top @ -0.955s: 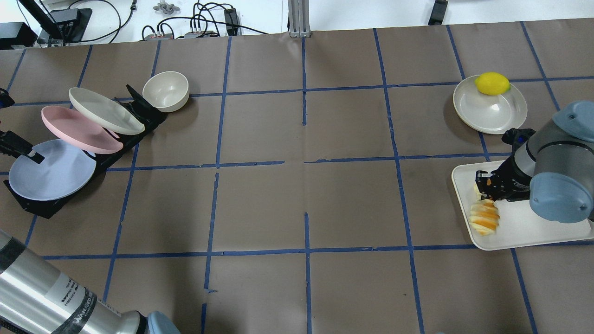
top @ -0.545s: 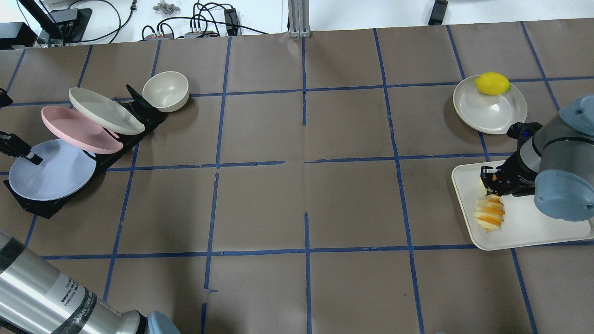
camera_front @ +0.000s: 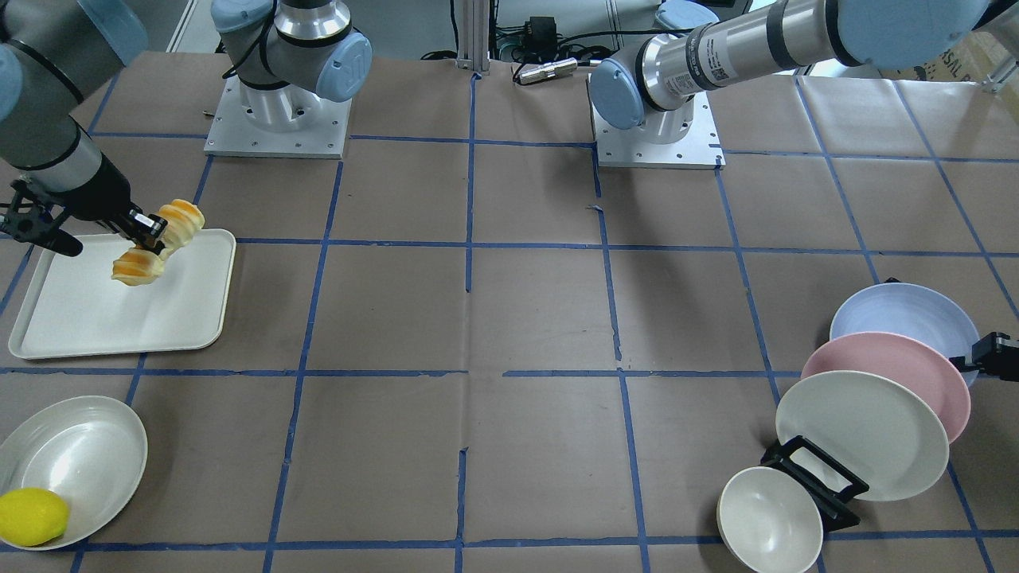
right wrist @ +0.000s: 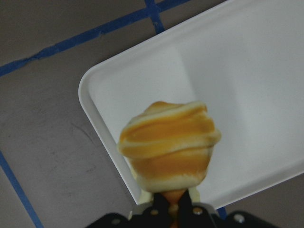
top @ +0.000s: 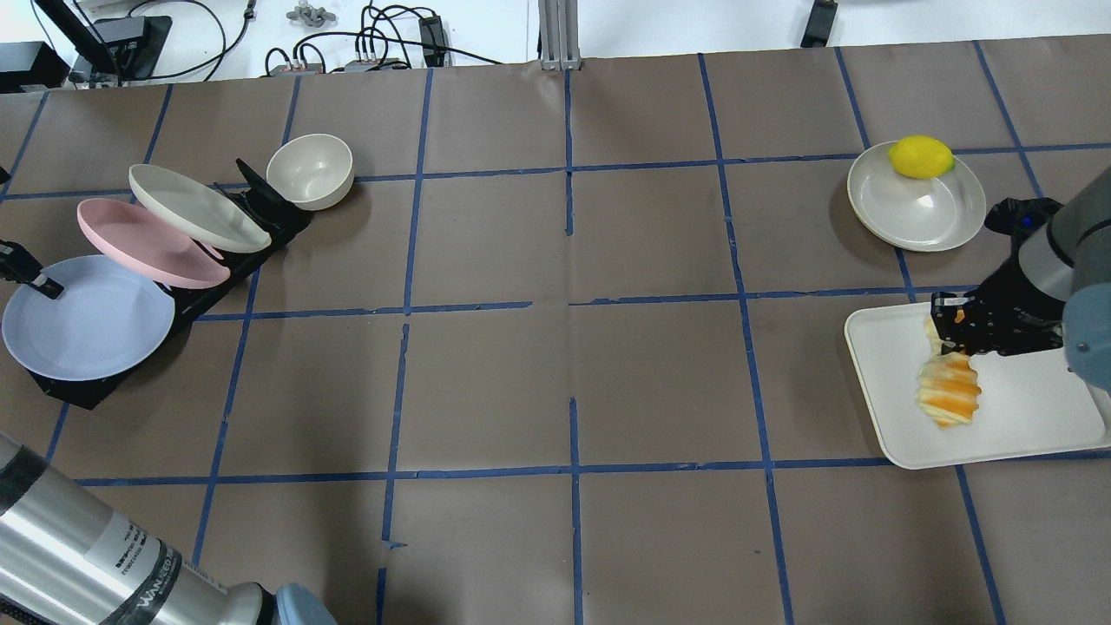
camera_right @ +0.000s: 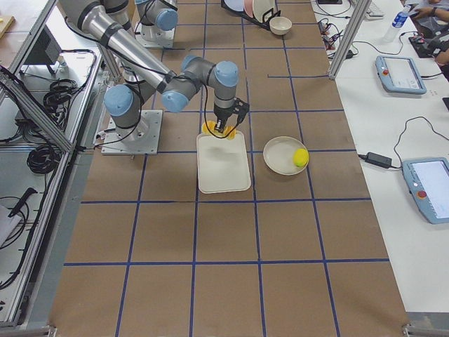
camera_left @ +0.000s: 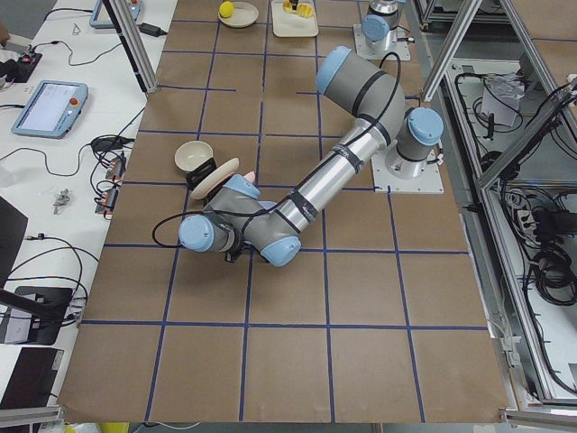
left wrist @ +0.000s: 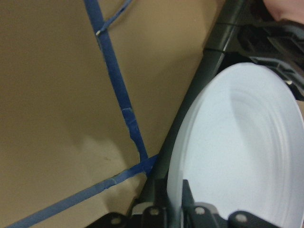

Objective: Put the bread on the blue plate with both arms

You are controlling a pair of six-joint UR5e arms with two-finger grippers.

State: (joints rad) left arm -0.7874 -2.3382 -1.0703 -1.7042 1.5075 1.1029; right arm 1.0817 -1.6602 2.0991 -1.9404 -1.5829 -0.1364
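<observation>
The bread [top: 949, 391], striped orange-brown and cream, hangs from my right gripper [top: 950, 337], which is shut on its middle. It is held above the white tray [top: 1024, 417]. In the front view the bread [camera_front: 159, 239] droops on both sides of the gripper [camera_front: 147, 231]. The right wrist view shows the bread's end [right wrist: 168, 142] over the tray's corner. My left gripper [top: 39, 286] is shut on the rim of the blue plate [top: 87, 317] at the near end of the black rack. The left wrist view shows the plate [left wrist: 237, 156] between the jaws.
The black rack [top: 269, 208] holds a pink plate [top: 143, 243] and a cream plate [top: 195, 208], with a cream bowl [top: 310, 169] at its far end. A lemon [top: 920, 156] lies on a cream plate [top: 911, 208] beyond the tray.
My right gripper has moved up with the bread, lifting it off the tray. My left gripper has closed on the blue plate.
</observation>
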